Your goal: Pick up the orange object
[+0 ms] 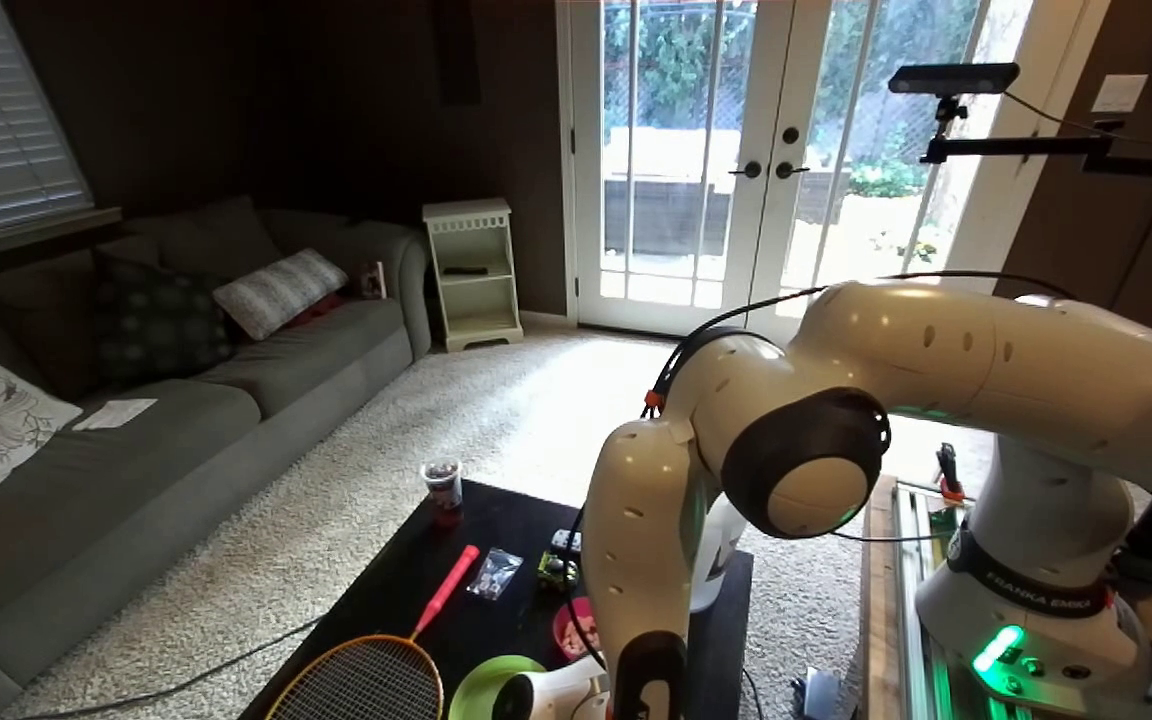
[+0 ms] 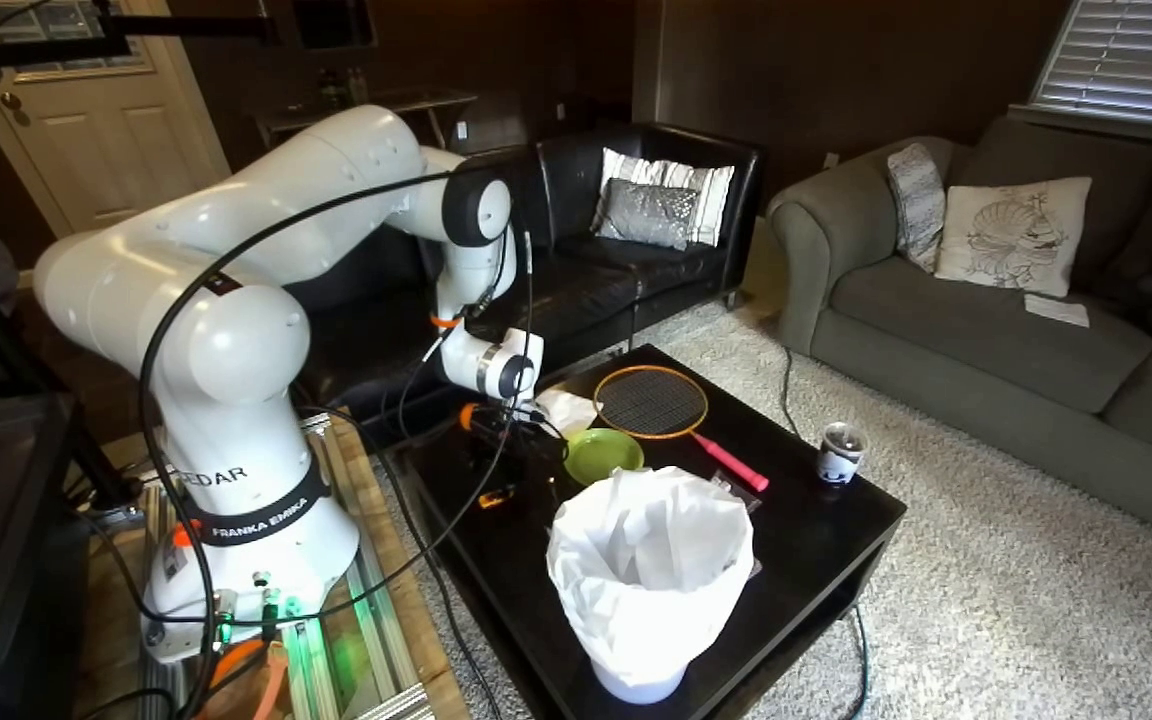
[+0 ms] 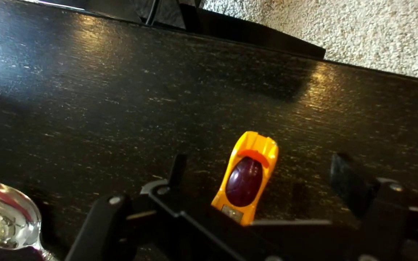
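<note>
The orange object (image 3: 267, 145) is a small yellow-orange toy car with a dark purple canopy and a red-orange strip. It lies on the dark table (image 3: 140, 90) in the wrist view, its lower end hidden behind the gripper's parts. My gripper (image 3: 258, 161) is open above it, with one of the black fingertips (image 3: 178, 168) to either side of the car. Gaps show between the car and both fingers, more on the right. In an exterior view, the orange object (image 2: 496, 497) appears small below the dark gripper. Neither car nor fingertips show in the view from behind the base.
A shiny spoon (image 3: 9, 217) lies left of the gripper. On the table stand a green dish (image 2: 603, 455), a white-lined bin (image 2: 651, 570), a cup (image 2: 840, 455) and a pink bowl (image 1: 576, 628). A racket (image 2: 651, 402) lies beyond the dish. The table edge (image 3: 230, 42) borders carpet.
</note>
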`<state>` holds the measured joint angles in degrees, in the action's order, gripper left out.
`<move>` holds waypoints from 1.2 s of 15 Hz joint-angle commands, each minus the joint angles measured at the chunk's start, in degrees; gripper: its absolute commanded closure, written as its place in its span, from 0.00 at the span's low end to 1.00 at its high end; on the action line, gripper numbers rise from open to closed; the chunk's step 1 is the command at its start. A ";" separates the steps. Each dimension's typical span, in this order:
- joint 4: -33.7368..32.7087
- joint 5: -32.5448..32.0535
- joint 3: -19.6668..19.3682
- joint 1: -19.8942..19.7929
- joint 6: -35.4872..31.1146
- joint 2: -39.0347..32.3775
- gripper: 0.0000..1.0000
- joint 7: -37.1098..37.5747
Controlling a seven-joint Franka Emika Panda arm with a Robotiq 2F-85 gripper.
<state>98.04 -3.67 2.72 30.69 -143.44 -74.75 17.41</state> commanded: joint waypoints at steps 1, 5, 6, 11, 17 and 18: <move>-2.98 -0.49 -0.56 1.14 0.83 -2.59 0.00 2.05; -4.33 -0.44 -0.32 1.01 1.69 -4.09 0.00 1.79; -4.80 -0.40 -0.35 1.00 1.67 -4.57 0.00 1.84; -6.24 -0.31 -0.45 0.84 2.37 -5.86 0.28 1.96; -6.70 -0.15 0.03 0.63 3.98 -5.57 0.69 2.19; -6.69 -0.11 0.17 0.53 4.10 -5.40 0.77 2.17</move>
<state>92.95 -3.64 2.80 30.97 -140.89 -79.41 18.40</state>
